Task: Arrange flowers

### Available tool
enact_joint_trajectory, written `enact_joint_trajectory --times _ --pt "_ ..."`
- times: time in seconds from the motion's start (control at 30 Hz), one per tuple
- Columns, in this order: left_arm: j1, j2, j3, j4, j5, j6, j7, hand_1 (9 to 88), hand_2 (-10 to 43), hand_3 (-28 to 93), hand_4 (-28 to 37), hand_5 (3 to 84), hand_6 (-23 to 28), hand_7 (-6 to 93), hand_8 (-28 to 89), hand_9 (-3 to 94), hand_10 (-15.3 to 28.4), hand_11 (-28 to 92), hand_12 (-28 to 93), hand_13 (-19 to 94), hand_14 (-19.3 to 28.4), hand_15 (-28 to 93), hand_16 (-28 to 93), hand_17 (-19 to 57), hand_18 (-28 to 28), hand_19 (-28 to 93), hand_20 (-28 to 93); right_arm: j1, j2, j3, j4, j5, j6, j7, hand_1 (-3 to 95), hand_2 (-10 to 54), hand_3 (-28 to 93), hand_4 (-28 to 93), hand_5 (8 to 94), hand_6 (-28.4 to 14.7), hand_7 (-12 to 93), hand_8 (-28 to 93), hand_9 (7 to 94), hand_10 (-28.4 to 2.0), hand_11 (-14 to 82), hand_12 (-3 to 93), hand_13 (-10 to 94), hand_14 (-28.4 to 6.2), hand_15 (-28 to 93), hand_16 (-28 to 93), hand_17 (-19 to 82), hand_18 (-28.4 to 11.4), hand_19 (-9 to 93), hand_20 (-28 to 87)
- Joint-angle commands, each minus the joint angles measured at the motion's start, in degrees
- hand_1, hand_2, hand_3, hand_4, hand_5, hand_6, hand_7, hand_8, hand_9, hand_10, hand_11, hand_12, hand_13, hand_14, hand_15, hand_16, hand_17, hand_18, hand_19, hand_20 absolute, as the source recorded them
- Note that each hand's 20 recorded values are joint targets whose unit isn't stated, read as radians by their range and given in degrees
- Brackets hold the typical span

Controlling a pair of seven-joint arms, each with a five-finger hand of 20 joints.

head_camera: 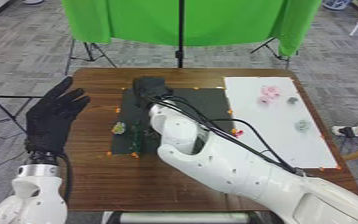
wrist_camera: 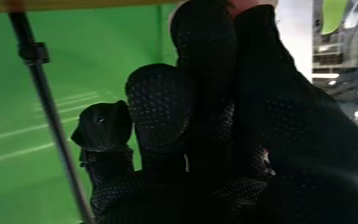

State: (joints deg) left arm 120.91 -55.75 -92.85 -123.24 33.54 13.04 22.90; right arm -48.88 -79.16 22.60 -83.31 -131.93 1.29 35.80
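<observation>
While our left hand (head_camera: 49, 120) was open beside the worktop (head_camera: 95, 175), its fingers loose, our right hand (head_camera: 149, 87) was over the far end of the dark mat (head_camera: 213, 102). The right hand held a pink flower. We saw a yellow flower (head_camera: 119, 128) by the mat's left edge and a pink flower (head_camera: 270, 91) on the white sheet (head_camera: 286, 150). We had a red flower (head_camera: 238, 133) near our right arm (head_camera: 238, 165).
</observation>
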Motion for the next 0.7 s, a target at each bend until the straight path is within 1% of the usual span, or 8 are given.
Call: enact_joint_trajectory --times 0.03,0.07,0.17,0.3,0.37,0.5,0.57,0.7 --pt "-2.06 -0.18 0.88 1.22 0.68 -1.39 -1.21 25.2 9.1 76 -20.5 40.3 10.5 12.5 -8 38.1 20.7 29 13 27 26.1 56 -7 -7.9 23.2 50 25 2.73 -0.83 -2.87 3.51 -1.23 0.56 1.6 61.4 -9.1 52 -28 83.2 5.4 12 -1 87.6 -7.8 34.1 24.4 72 -7.1 76 20 31 -23.1 93 58" --pt "-2.16 0.62 1.26 1.29 0.18 -1.15 -0.45 25.1 9.1 76 -20.5 40.3 10.5 12.5 -8 38.1 20.7 29 13 27 26.1 56 -7 -7.9 23.2 50 25 3.63 -0.71 -4.3 3.76 -0.6 1.62 2.76 62.3 -8.3 49 -28 82.5 5.3 12 -2 86.6 -8.0 35.8 22.3 72 -7.1 76 20 31 -22.7 93 58" --pt "-2.59 0.46 1.49 1.49 0.29 -1.43 -0.55 25.2 9.1 76 -20.5 40.2 10.5 12.5 -8 38.1 20.7 29 13 27 26.0 56 -7 -7.9 23.2 50 25 3.57 -0.57 -4.32 3.94 -1.06 1.42 2.82 66.2 -4.4 38 -28 81.7 5.3 12 -1 85.9 -8.3 35.6 19.2 70 -6.7 77 19 30 -19.7 93 58" --pt "-2.23 0.55 1.46 1.45 0.18 -1.22 -0.37 25.1 9.1 76 -20.5 40.3 10.6 12.5 -8 38.0 20.7 29 13 27 26.1 56 -7 -7.9 23.2 50 25 3.57 -0.66 -4.14 3.66 -0.25 0.37 3.14 67.6 -0.8 23 -24 79.7 5.4 11 -1 85.3 -8.2 31.6 18.8 69 -6.4 78 19 29 -18.6 93 59" --pt "-1.85 0.98 1.68 1.44 -0.28 -1.14 0.2 25.1 9.1 76 -20.6 40.3 10.6 12.5 -8 38.1 20.7 29 13 27 26.1 56 -7 -7.9 23.2 50 25 2.72 -0.89 -2.81 3.16 0.24 -1.2 2.84 66.5 0.1 16 -21 77.0 5.2 10 -1 84.2 -8.3 30.9 18.9 68 -6.4 78 19 29 -18.1 93 59" --pt "-1.72 1.44 1.94 1.5 -0.78 -0.82 0.6 25.2 9.1 76 -20.6 40.4 10.6 12.5 -8 38.2 20.7 29 13 27 26.1 56 -7 -7.9 23.2 50 25 1.82 -1.15 -1.73 2.85 -0.27 -2.06 2.56 61.4 -1.7 11 -17 69.5 5.6 12 -11 81.2 -8.6 30.3 18.1 66 -7.1 79 18 28 -17.9 93 60" --pt "-1.28 1.34 1.7 1.35 -0.65 -0.73 0.29 25.2 9.1 76 -20.5 40.4 10.6 12.5 -8 38.3 20.8 29 13 27 26.1 56 -7 -7.9 23.3 50 25 1.18 -1.36 -1.12 2.66 -0.54 -2.27 2.42 61.2 -1.5 8 -16 67.6 5.5 11 -11 80.4 -8.6 30.1 17.9 65 -7.3 79 18 27 -17.6 93 60" --pt "-1.62 1.01 1.88 1.55 -0.53 -1.05 -0.02 25.2 9.2 76 -20.6 40.4 10.6 12.5 -8 38.1 20.7 29 13 27 26.1 56 -7 -7.9 23.3 50 25 1.23 -1.19 -1.02 2.29 1.04 -2.11 3.33 60.4 -1.1 7 -15 66.4 5.5 11 -11 80.1 -8.7 29.9 17.8 65 -7.5 79 18 27 -17.8 93 60"
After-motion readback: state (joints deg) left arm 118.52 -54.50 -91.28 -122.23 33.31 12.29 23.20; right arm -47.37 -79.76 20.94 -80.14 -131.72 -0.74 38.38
